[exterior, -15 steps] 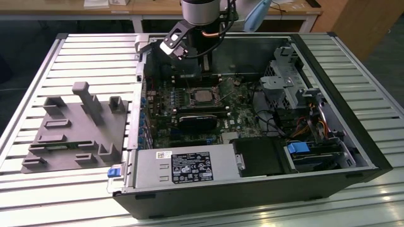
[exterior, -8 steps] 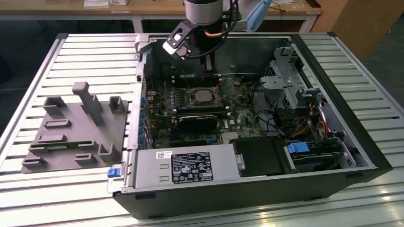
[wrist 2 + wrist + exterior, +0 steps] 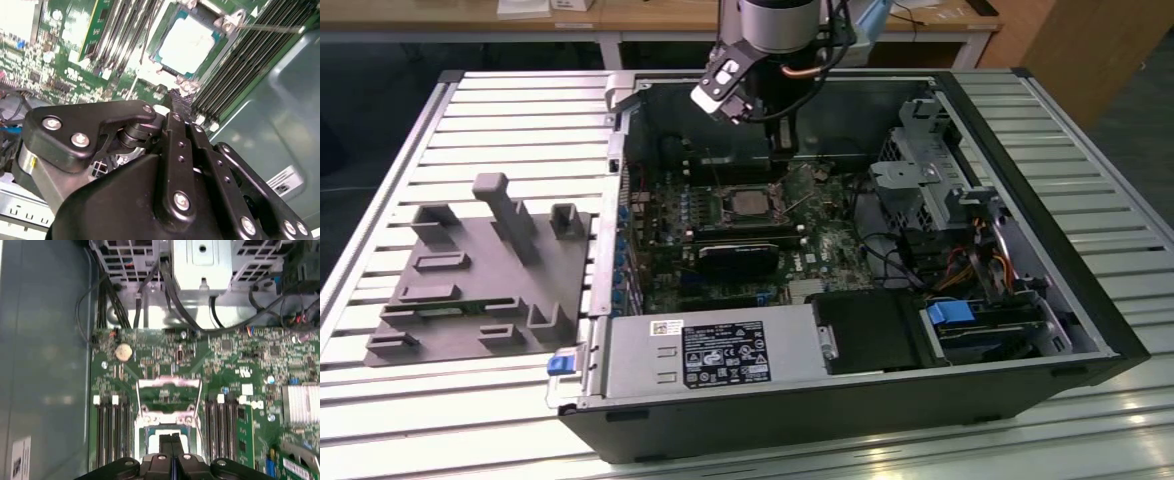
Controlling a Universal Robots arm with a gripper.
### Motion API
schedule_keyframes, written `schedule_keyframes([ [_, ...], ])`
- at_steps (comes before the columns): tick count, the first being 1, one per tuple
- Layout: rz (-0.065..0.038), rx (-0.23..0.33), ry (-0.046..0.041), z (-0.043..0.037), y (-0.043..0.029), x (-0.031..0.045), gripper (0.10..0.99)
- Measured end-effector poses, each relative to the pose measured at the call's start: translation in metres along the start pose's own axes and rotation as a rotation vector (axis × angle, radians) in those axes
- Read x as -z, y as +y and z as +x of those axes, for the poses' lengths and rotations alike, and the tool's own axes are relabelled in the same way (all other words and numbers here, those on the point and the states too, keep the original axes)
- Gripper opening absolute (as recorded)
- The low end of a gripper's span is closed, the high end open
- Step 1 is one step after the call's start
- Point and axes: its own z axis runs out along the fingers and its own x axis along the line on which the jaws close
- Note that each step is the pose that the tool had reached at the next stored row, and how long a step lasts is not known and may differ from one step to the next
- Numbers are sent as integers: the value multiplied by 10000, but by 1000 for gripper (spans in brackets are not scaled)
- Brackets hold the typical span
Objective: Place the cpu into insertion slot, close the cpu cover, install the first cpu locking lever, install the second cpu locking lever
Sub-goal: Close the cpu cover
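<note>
Hovering above the cpu (image 3: 187,42) seated in its slot (image 3: 142,432), the gripper (image 3: 172,439) is pressed together, empty (likely 1 blunt pushing tip).

print: none legible | power supply label (image 3: 724,360) — print too small | case sticker (image 3: 282,181) — unreadable

Pale satin metal on the cpu (image 3: 187,42) top. Bare bright metal along the cpu cover (image 3: 169,383). Glossy green lacquer over the circuit board (image 3: 230,365). Matt black finish on the gripper (image 3: 176,97), with shiny steel screw heads. In the exterior view: ribbed, sheeny grey metal for the table (image 3: 387,420); dull grey plastic for the fixture (image 3: 480,280) at the exterior view's left; smooth light wood on the desk (image 3: 654,15) along the upper edge; a black label with white print on the plain silver power supply (image 3: 634,350).
</note>
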Motion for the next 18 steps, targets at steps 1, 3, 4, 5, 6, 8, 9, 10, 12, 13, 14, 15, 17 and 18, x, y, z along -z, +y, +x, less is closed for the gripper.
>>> schedule_keyframes([
  [1,32,-1,-1,1,41,-4,102],
  [3,93,-1,-4,4,118,-12,102],
  [4,124,-2,-4,5,156,-17,102],
  [5,154,-1,-4,6,192,-21,102],
  [6,185,-3,-5,8,227,-25,102],
  [8,246,-2,-8,10,296,-31,102],
  [9,280,-3,-10,11,334,-35,102],
  [10,311,-2,-13,13,369,-38,102],
  [12,368,-4,-15,15,436,-45,102],
  [13,394,-3,-14,16,470,-49,102],
  [14,417,-4,-15,17,501,-53,102],
  [15,442,-5,-15,19,536,-57,102],
  [17,487,-5,-16,21,597,-64,102],
  [18,503,-4,-18,21,623,-66,102],
])
